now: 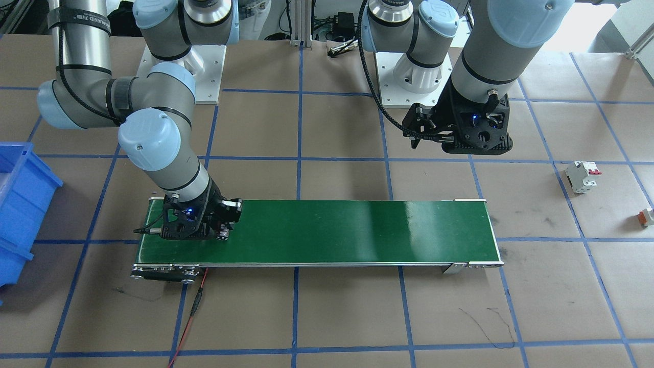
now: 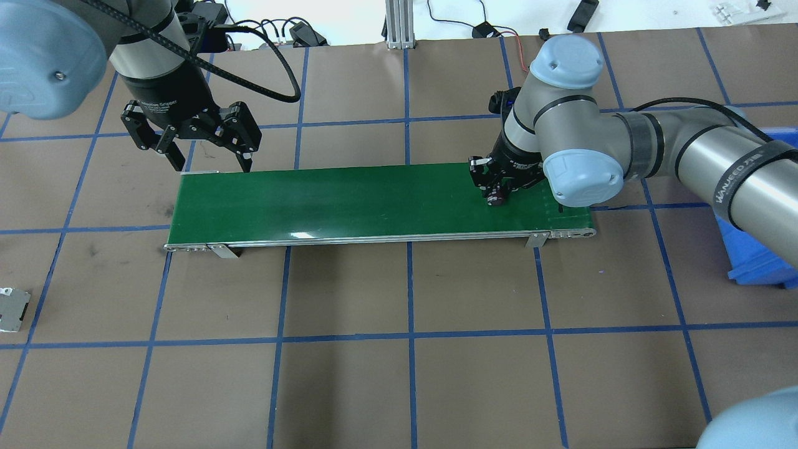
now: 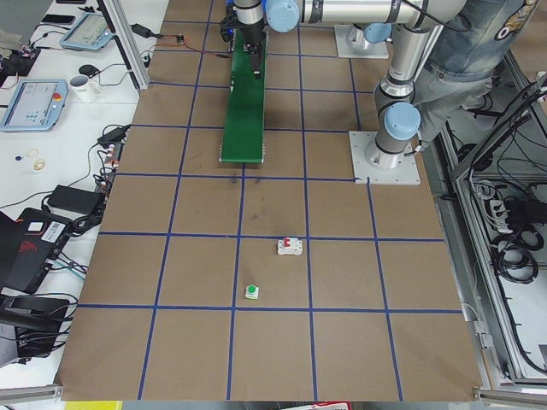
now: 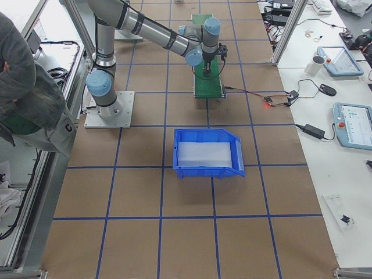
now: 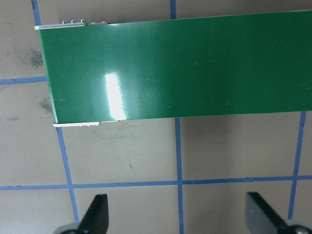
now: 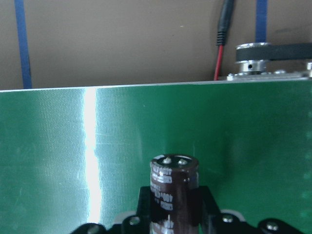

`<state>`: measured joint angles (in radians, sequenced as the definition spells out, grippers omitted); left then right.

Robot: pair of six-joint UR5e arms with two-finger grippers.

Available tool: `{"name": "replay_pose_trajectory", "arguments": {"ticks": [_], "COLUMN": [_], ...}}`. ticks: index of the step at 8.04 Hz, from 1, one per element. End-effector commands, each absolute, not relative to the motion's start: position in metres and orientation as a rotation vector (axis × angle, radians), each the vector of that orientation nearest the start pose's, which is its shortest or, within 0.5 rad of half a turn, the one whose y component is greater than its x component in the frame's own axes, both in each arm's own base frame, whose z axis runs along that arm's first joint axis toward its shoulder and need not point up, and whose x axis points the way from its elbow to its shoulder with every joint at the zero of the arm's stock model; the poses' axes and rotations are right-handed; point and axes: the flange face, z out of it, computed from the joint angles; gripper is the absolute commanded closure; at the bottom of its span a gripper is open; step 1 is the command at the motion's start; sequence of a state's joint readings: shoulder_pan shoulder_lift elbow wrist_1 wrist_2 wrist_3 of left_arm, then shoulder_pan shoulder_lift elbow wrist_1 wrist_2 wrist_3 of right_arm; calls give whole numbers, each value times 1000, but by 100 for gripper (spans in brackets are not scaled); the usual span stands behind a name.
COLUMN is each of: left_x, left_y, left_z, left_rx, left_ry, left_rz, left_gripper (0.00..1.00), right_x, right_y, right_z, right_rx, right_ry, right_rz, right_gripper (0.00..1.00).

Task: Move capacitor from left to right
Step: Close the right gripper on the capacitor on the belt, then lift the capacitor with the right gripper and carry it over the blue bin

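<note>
The capacitor (image 6: 174, 190) is a dark cylinder with a silvery end face, held between the fingers of my right gripper (image 2: 499, 196). That gripper is shut on it, low over the right end of the green conveyor belt (image 2: 349, 199). I cannot tell if the capacitor touches the belt. In the front-facing view this gripper (image 1: 222, 232) is at the belt's (image 1: 357, 230) left end. My left gripper (image 2: 211, 163) is open and empty, held above the table just behind the belt's left end. Its fingertips (image 5: 97, 212) show wide apart in the left wrist view.
A blue bin (image 1: 20, 204) stands beyond the belt's end on the robot's right. A white breaker with red switches (image 1: 582, 176) and a small white-and-orange block (image 1: 648, 217) lie on the robot's left. A red wire (image 1: 196, 301) runs from the belt's motor end.
</note>
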<state>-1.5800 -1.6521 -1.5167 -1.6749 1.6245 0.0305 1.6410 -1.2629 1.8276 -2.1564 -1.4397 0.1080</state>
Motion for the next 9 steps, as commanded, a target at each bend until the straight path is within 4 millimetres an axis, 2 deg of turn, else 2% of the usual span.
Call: {"name": "replay_pose_trajectory", "arguments": {"ticks": [1,3,5,7,9], "left_x": [-132,-132,-132,-132,-132], "left_y": [-512,-512,-512,-512,-512], "left_z": [464,464,464,464,464], "left_rx": [64,64,64,64,64], "left_ry": [3082,3082,3082,3082,3082], "left_rz": [200,200,200,200,200], "left_gripper": [0,0,0,0,0], "right_x": [149,103,41,-51,-119], "right_y": [-558,-562,-556,-547,-536], "right_z": [327,369,391,421,423], "right_rx": [66,46,63,127,187], "right_ry": [3113,3145,3146,3271,3324], "right_rz": [-46,-41,-4,-1,52], "right_gripper": [100,100,100,100,100]}}
